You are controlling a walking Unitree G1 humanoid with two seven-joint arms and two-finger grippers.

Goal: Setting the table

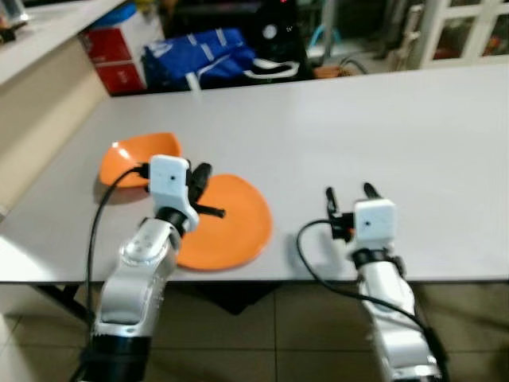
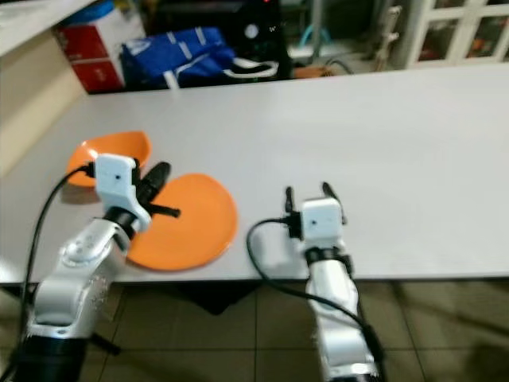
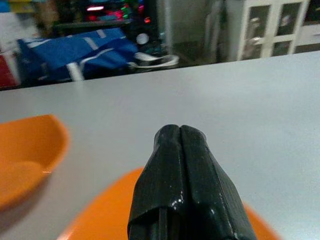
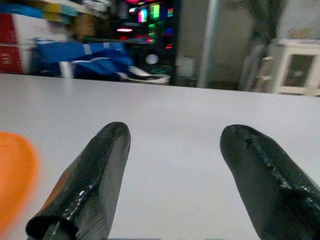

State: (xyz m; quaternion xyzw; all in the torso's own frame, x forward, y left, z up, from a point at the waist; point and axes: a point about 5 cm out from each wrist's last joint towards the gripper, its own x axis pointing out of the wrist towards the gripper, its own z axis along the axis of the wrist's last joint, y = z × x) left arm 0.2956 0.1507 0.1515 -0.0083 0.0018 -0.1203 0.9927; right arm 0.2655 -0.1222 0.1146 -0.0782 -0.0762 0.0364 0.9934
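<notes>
Plate [image 1: 231,223], orange and flat, lies at the near edge of the table [image 1: 382,127], on my left side. My left gripper [image 1: 199,181] hangs over it with its fingers pressed together, pinching nothing. My right gripper [image 1: 348,193] sits over bare tabletop beside the plate, fingers spread. Just beyond the plate, further left, I see an orange bowl [image 1: 131,159]. Past the table's far edge lies a blue bag [image 1: 199,56].
</notes>
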